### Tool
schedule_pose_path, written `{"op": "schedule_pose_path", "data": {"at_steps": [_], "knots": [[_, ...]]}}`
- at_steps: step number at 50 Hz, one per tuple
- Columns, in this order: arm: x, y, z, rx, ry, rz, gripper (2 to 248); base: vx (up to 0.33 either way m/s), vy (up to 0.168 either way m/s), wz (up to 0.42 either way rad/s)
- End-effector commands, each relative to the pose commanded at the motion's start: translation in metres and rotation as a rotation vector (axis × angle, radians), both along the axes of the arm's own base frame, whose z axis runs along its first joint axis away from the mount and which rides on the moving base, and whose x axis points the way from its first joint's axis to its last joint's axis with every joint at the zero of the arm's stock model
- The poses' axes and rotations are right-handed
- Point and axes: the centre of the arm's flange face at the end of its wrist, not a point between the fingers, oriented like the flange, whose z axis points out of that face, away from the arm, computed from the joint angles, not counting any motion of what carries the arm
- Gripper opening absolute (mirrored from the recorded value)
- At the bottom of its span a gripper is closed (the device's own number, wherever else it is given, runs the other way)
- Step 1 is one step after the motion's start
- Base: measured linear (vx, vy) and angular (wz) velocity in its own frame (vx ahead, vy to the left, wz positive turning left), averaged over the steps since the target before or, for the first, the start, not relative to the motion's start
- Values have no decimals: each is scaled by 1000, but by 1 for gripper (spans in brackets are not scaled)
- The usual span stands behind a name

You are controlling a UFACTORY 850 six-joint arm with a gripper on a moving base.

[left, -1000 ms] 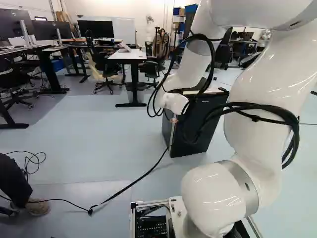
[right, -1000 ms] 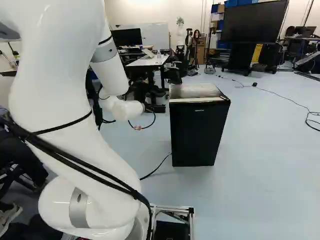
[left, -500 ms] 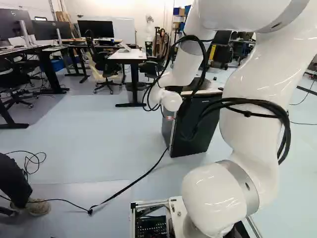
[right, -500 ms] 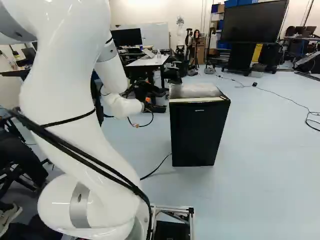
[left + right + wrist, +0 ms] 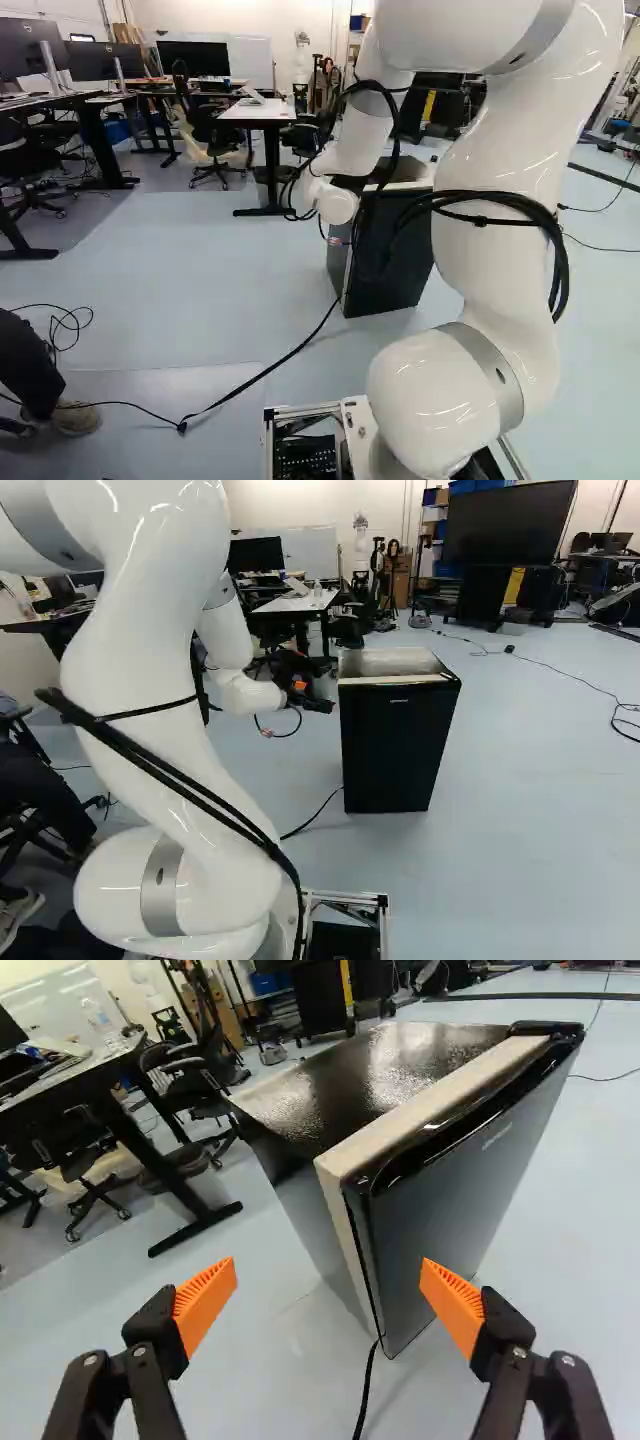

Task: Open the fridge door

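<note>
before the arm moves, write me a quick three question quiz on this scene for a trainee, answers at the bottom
1. True or false: the fridge door stands wide open.
2. Multiple choice: how is the gripper now?
a) shut on the fridge door
b) fingers apart, holding nothing
c) fingers pressed together
3. Fill the gap: in the wrist view, a black ____ lies on the floor, running from the foot of the mini fridge.

Key:
1. False; the fridge door is closed against the body.
2. b
3. cable
</note>
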Motion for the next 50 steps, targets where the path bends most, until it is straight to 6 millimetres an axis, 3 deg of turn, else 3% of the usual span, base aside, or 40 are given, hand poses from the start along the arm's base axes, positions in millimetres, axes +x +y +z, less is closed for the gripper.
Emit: {"op": "schedule_pose_path", "data": {"at_steps": [50], "knots": [[36,3,-61,-13,7,-291,247,0,0,0]]}}
